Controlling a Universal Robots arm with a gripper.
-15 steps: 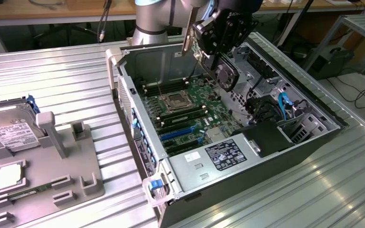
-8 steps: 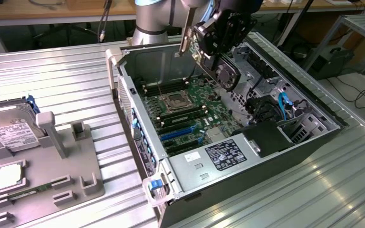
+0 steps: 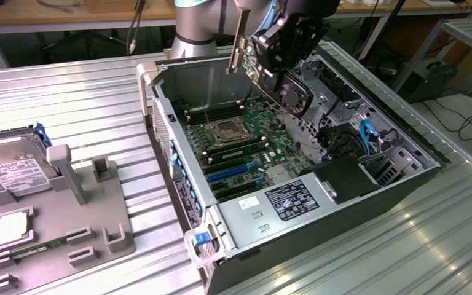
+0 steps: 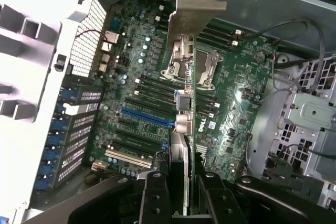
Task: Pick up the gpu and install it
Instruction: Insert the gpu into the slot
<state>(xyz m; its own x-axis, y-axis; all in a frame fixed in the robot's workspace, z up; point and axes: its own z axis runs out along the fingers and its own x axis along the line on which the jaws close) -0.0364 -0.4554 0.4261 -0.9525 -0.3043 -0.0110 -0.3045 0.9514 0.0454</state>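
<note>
claw (image 4: 181, 184) clenched on the gpu (image 4: 185, 123), one finger on each flat face, so the thin card hangs edge-on between the pads. the grip sits near the middle of the card, clear of the metal bracket (image 4: 193, 11); that leaves the bracket and the card's lower edge free of the fingers, presumably so both can meet the case without the claw fouling. card and claw hang above the open computer case (image 3: 302, 236), over the motherboard (image 4: 239, 93), not touching it. the blue expansion slot (image 4: 147, 116) lies below and just to one side of the card, not yet under it. card reads as lifted but not seated. hard drive (image 3: 10, 169) rests on the grey holder (image 3: 88, 215), well apart from the claw.
</note>
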